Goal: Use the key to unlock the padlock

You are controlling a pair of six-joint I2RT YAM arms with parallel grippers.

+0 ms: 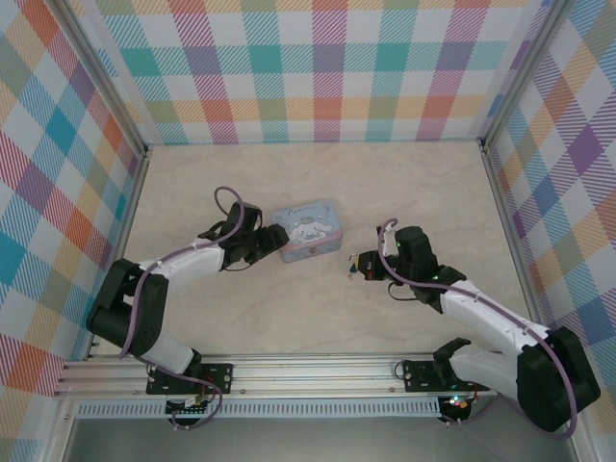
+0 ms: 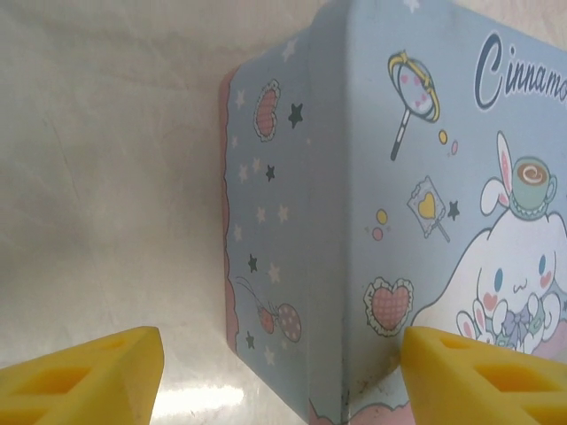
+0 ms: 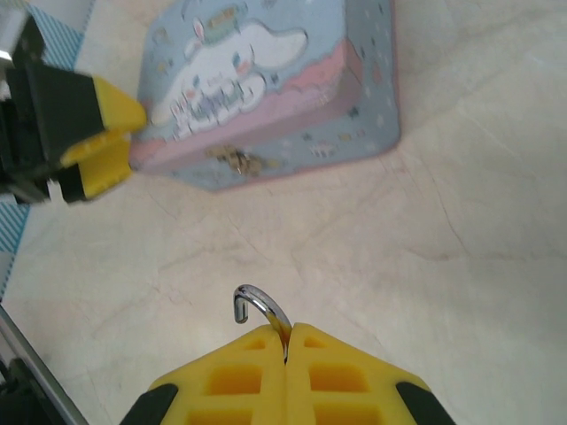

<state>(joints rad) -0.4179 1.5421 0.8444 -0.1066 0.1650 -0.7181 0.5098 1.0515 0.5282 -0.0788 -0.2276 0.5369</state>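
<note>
My right gripper (image 3: 286, 329) is shut on the padlock (image 3: 259, 303). Only its thin silver shackle curls out from between the yellow fingers, with its free end in the air above the table; the body is hidden. From above, this gripper (image 1: 362, 265) sits right of the pale blue cartoon tin (image 1: 306, 229). The left gripper (image 2: 283, 363) is open at the tin's left end, with a corner of the tin (image 2: 354, 204) between its yellow fingers (image 2: 97, 376). In the right wrist view the left gripper (image 3: 104, 142) sits against the tin (image 3: 266, 80). The key is out of view.
The pale marble-look tabletop (image 1: 318, 318) is walled by plaid panels at the left (image 1: 58, 192), back and right. A metal rail (image 1: 308, 371) runs along the near edge by the arm bases. A small clasp (image 3: 237, 159) shows on the tin's front.
</note>
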